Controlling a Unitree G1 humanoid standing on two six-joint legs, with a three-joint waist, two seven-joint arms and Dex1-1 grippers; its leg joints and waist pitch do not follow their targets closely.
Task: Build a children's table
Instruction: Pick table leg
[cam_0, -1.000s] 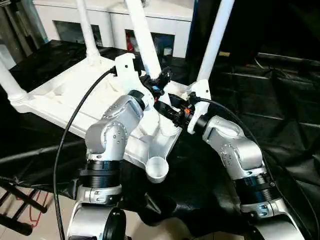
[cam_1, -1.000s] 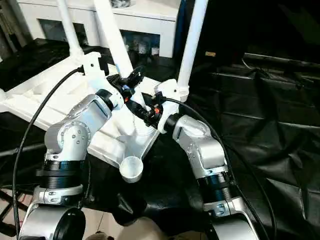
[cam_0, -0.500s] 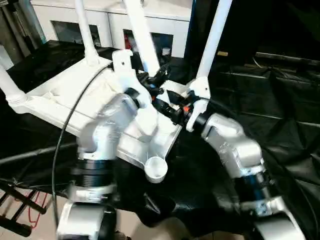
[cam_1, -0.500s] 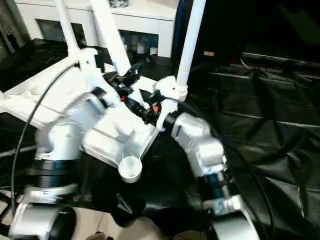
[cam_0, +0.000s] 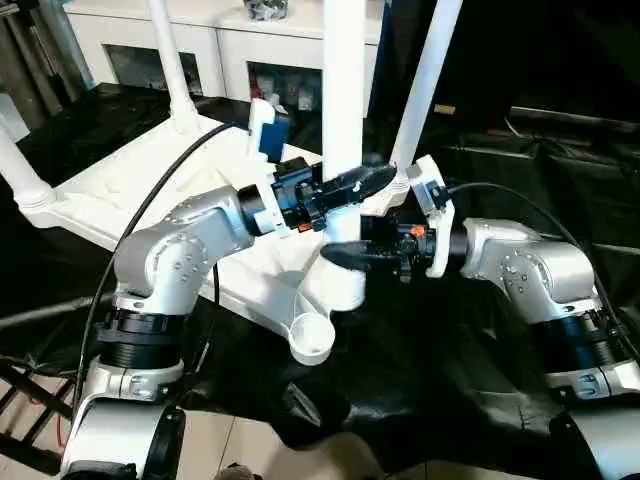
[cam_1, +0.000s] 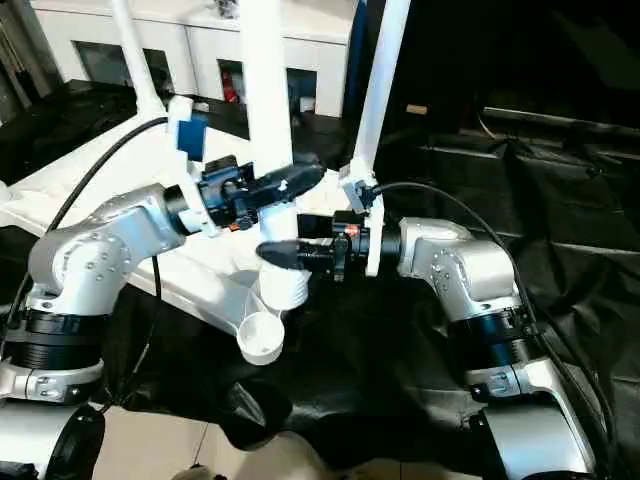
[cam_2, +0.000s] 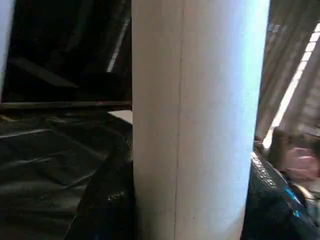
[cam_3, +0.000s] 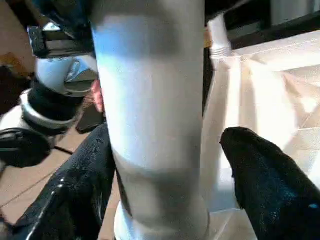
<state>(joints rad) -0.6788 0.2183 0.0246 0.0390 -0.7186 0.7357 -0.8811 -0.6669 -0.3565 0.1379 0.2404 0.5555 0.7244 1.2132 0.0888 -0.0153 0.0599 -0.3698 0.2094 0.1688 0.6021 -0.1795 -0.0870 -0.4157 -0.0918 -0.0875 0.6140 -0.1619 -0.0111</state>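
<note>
Legs stick up from the upside-down tabletop (cam_0: 120, 190) on the black cloth (cam_0: 520, 210). The left hand (cam_0: 355, 182) grips the near leg (cam_0: 343, 90) from the left — closed around it. The right hand (cam_0: 345, 255) sits lower at its base, fingers apart on both sides — touching or not, I cannot tell.

A leg (cam_0: 343, 110) is held upright above the tabletop's (cam_0: 120, 190) near corner.

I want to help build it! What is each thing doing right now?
Tabletop, upside down on the black cloth.
Three legs, standing in corner sockets.
Fourth leg, upright, not socketed.
Near socket, empty.
Left hand, gripping fourth leg.
Right hand, open around it.
</note>
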